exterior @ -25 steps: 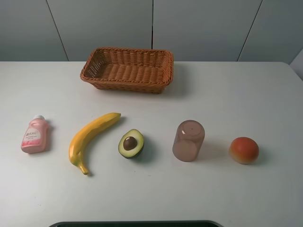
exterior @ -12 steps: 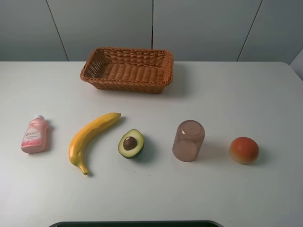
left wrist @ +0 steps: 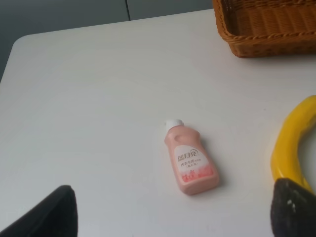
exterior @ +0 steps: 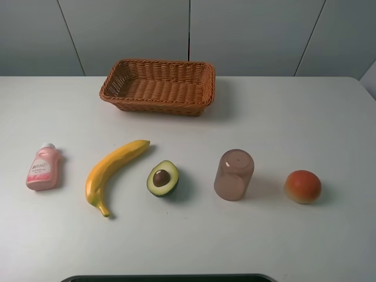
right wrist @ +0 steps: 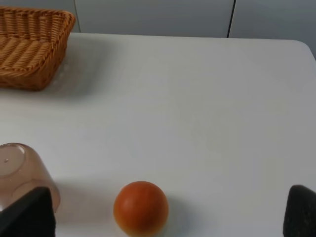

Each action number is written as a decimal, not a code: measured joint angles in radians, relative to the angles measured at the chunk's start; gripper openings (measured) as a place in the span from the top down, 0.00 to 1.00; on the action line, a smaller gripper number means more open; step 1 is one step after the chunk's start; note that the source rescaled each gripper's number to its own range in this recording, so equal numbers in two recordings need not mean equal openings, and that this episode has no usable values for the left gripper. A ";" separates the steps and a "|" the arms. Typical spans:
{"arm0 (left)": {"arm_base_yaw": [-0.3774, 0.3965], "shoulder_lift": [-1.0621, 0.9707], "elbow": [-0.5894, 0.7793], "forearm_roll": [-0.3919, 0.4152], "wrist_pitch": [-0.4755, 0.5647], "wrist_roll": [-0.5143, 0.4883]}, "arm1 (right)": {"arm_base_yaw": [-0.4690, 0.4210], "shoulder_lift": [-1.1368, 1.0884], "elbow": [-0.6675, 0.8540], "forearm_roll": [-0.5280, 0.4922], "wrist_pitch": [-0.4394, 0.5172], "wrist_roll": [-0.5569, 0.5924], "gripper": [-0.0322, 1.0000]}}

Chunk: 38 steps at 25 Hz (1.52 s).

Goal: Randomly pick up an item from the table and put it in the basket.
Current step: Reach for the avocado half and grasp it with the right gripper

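The halved avocado [exterior: 163, 178] lies cut side up, pit showing, on the white table [exterior: 282, 117] at front centre. The brown wicker basket [exterior: 157, 101] stands empty at the back centre; a corner of it shows in the left wrist view [left wrist: 266, 29] and in the right wrist view [right wrist: 29, 49]. Neither gripper shows in the exterior view. My left gripper [left wrist: 170, 215] is open and empty, its fingertips [left wrist: 44, 215] wide apart above the pink bottle. My right gripper [right wrist: 163, 219] is open and empty above the orange-red fruit. The avocado is out of both wrist views.
A yellow banana [exterior: 113, 172] lies left of the avocado, a pink bottle [exterior: 43, 168] at far left. A translucent brown cup [exterior: 234, 174] lies right of the avocado, and a round orange-red fruit [exterior: 302, 186] beyond it. A dark edge [exterior: 164, 278] runs along the table's front.
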State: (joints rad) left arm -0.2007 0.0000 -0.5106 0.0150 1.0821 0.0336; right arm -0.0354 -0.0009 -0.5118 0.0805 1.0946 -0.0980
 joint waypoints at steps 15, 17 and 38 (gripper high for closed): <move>0.000 0.000 0.000 0.000 0.000 0.000 | 0.000 0.109 -0.109 0.060 -0.007 -0.074 0.00; 0.000 0.000 0.000 0.000 0.000 0.000 | 0.000 0.221 -0.170 0.081 0.000 -0.119 0.00; 0.000 0.000 0.000 0.000 0.000 0.000 | 0.466 1.222 -0.639 0.108 -0.151 -0.168 0.00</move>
State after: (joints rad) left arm -0.2007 0.0000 -0.5106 0.0150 1.0821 0.0336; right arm 0.4310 1.2210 -1.1504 0.1882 0.9438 -0.2656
